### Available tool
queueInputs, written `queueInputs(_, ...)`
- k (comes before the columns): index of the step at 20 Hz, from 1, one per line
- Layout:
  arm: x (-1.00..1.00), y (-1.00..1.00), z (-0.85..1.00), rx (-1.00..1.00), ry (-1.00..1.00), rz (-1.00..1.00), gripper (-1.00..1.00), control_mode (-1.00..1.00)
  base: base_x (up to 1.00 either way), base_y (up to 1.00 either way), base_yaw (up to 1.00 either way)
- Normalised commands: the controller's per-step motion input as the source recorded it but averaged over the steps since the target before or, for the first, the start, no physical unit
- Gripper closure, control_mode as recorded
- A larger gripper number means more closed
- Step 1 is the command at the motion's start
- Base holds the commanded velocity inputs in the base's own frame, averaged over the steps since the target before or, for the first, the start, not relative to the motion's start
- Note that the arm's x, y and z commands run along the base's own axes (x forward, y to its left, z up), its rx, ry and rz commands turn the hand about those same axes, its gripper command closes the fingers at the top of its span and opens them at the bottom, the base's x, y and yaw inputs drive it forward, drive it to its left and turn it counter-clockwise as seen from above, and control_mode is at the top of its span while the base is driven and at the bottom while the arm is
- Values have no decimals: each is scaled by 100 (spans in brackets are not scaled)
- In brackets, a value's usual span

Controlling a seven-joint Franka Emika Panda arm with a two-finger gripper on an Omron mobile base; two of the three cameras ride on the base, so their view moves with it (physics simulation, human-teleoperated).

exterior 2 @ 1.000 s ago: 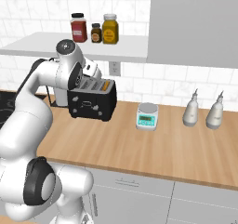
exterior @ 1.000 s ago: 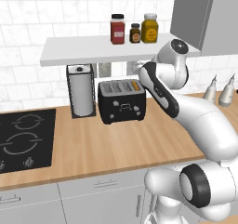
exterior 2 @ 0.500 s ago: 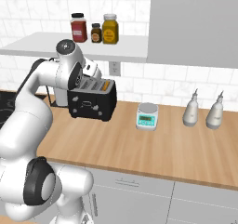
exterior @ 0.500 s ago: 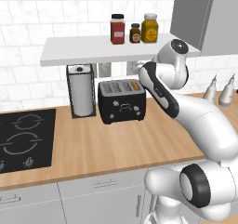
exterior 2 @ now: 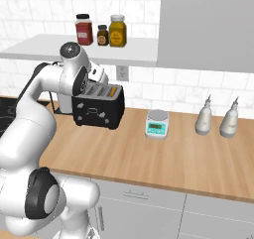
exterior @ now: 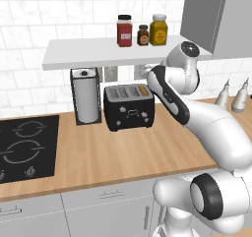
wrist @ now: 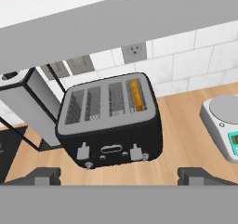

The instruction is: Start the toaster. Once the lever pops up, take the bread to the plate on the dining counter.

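A toaster (exterior: 129, 106) stands on the desk (exterior: 118, 155) under a shelf (exterior: 103, 51), a paper-towel holder (exterior: 84, 96) just left of it, bread (wrist: 136, 94) in its rightmost slot.

Bright, even rendered light; sharp throughout, soft faint shadows.

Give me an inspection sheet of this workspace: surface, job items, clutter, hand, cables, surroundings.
Surface: wood worktop over grey cabinets, black hob set in at its left.
Job's things: black toaster stands against the wall; bread sits down in its rightmost slot. Plate: nothing seen.
Clutter: paper-towel holder left of the toaster, kitchen scale to its right, two pale bottles further right.
Hand: open hand hovers above and in front of the toaster, touching nothing.
Cables: nothing seen; wall socket behind the toaster.
Surroundings: white tiled wall, shelf with three jars.
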Motion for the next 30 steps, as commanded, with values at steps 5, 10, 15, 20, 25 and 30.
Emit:
queueInputs(5, 0, 0, 0, 0, 0, 0, -100, -100, 0, 0, 0)
queueInputs(10, 0, 0, 0, 0, 0, 0, -100, -100, 0, 0, 0)
queueInputs(15, 0, 0, 0, 0, 0, 0, -100, -100, 0, 0, 0)
queueInputs(20, 0, 0, 0, 0, 0, 0, -100, -100, 0, 0, 0)
queueInputs(25, 0, 0, 0, 0, 0, 0, -100, -100, 0, 0, 0)
queueInputs(30, 0, 0, 0, 0, 0, 0, -100, -100, 0, 0, 0)
